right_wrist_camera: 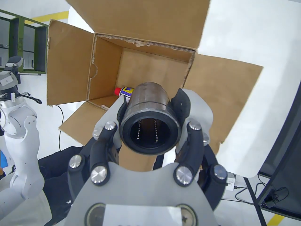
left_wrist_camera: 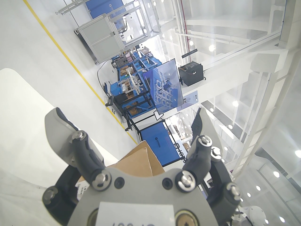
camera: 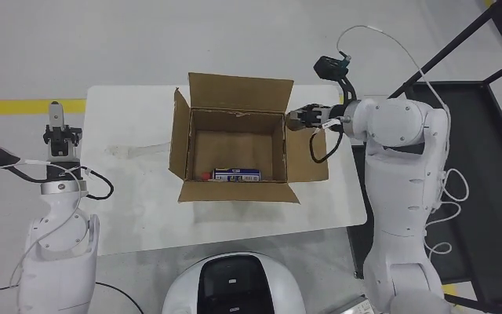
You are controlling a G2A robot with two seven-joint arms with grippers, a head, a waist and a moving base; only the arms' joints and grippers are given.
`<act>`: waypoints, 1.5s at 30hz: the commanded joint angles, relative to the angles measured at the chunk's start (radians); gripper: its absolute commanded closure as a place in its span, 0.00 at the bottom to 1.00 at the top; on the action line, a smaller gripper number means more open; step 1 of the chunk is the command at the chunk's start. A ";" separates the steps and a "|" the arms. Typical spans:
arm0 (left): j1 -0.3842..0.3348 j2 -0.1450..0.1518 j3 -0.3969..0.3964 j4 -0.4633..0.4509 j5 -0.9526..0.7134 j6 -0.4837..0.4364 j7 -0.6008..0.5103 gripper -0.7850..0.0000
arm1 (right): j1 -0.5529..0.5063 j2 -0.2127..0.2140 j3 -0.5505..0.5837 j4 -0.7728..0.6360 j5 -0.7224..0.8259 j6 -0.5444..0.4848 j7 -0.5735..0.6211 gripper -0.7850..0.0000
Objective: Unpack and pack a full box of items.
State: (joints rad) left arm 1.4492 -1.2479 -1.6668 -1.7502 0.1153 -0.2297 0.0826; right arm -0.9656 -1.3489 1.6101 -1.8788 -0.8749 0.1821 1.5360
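Observation:
An open cardboard box (camera: 235,141) stands in the middle of the white table, flaps spread out. A blue and yellow spray can (camera: 237,174) with a red cap lies on its floor by the near wall, also seen as the spray can (right_wrist_camera: 124,90). My right gripper (camera: 296,118) hovers over the box's right flap, shut on a dark metal cylinder sleeve (right_wrist_camera: 148,118) with a hollow bore. My left gripper (camera: 61,135) is raised off the table's left edge, open, with nothing between its fingers (left_wrist_camera: 201,123).
The white table (camera: 125,180) has bare surface left of and in front of the box. A dark rack (camera: 478,157) stands to the right of the table. A box flap (left_wrist_camera: 138,158) shows past the left gripper.

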 commanded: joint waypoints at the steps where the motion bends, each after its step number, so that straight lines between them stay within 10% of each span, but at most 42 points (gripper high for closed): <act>1: 0.000 0.000 0.000 0.000 0.000 0.000 0.000 0.00 | -0.024 0.016 0.033 0.010 -0.068 -0.009 0.000 1.00; 16: 0.000 0.000 0.000 0.000 0.000 0.000 0.000 0.00 | -0.205 0.080 0.194 0.153 -0.289 -0.062 -0.018 1.00; 24: 0.000 0.000 0.000 0.000 0.000 0.000 0.000 0.00 | -0.304 0.063 0.106 0.218 -0.285 0.061 -0.285 1.00; 45: 0.000 0.000 0.000 0.000 0.000 0.000 0.000 0.00 | -0.156 0.047 0.071 0.661 -0.092 0.213 -0.582 1.00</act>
State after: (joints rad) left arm 1.4492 -1.2479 -1.6668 -1.7502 0.1153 -0.2297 0.0826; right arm -1.1236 -1.3026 1.6799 -1.2232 -0.9747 0.3934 0.9519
